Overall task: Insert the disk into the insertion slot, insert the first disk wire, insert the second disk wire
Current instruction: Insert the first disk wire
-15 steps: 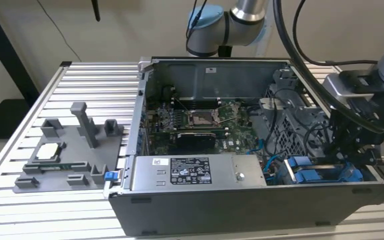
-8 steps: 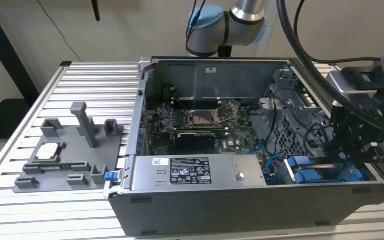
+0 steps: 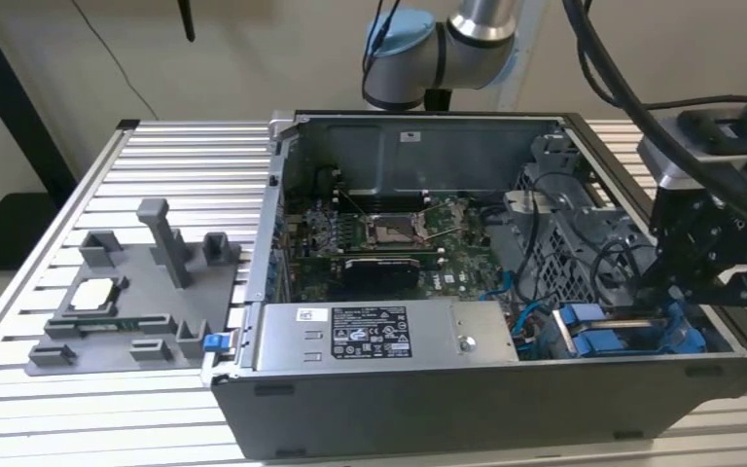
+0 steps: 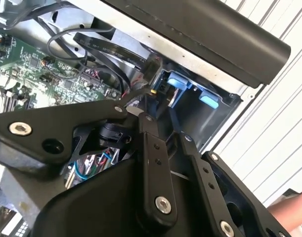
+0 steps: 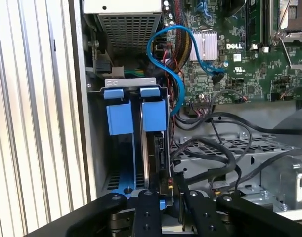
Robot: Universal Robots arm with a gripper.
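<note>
Blue carrier tab (image 5: 154, 114) caps disk (image 5: 155, 148), which stands on edge inside slot (image 5: 126, 83), at case (image 3: 478, 389) corner on exterior view's right. Dark narrow side shows; label face hidden. Long axis runs from tab toward gripper (image 5: 166, 193), just beside disk's end; grip state cannot be told.

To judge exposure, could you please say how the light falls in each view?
Exterior view: even light, the gripper a dark shape in the case. First wrist view: blue tabs bright, the slot's inside shadowed. Second wrist view: the table nearly washed out.
</note>
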